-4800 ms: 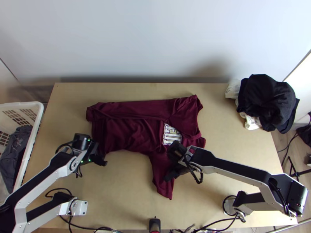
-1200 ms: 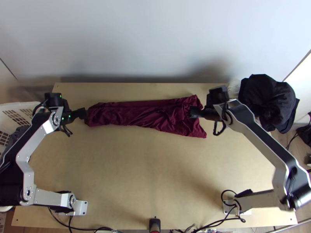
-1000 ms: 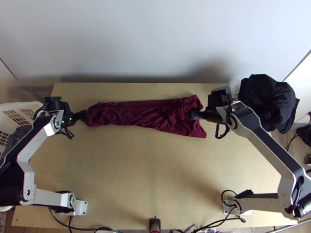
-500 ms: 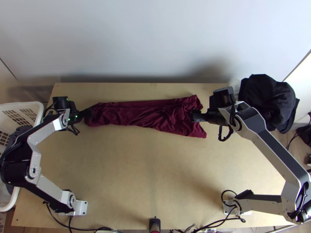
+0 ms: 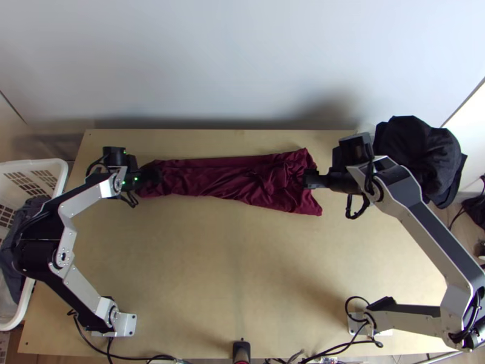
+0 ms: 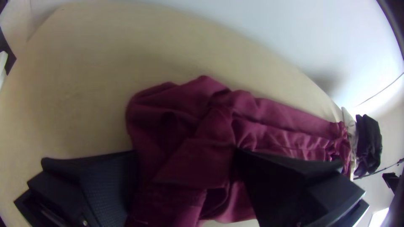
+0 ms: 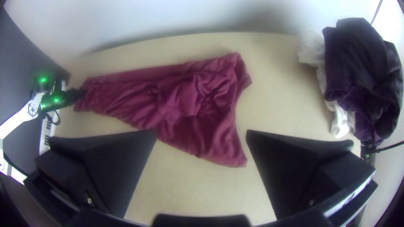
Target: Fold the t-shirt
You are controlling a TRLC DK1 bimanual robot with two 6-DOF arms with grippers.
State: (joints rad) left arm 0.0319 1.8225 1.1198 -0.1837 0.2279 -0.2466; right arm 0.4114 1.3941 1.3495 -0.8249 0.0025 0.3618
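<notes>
Wooden table (image 5: 230,273) with a t-shirt (image 5: 224,179) in a long, creased strip

A pale wall (image 5: 242,60) stands behind the far edge of the table. The maroon t-shirt lies across the far part of the tabletop, running left to right, much longer than it is deep. Its left end is narrower; its right end spreads wider, with 1 corner pointing toward the near right. The cloth is folded over on itself and wrinkled, with a rumpled patch in the wider half. How many layers it has, I cannot tell.

The left gripper (image 5: 159,176) is over the narrow left end. In the left wrist view its 2 fingers (image 6: 107,180) stand apart, with loose folds of the t-shirt showing between them. Whether they touch the cloth, I cannot tell.

The right gripper (image 5: 307,178) is over the edge of the wide right end. Its 2 fingers (image 7: 115,168) are well apart too, and the right wrist view shows the near corner of the t-shirt in the gap, clamped by neither finger.

At the left side is a white basket (image 5: 30,162) with dark grey clothing (image 5: 27,213) inside. At the far right corner sits a heap of black clothes (image 5: 418,151), with white cloth (image 7: 312,51) beside and partly under it.
</notes>
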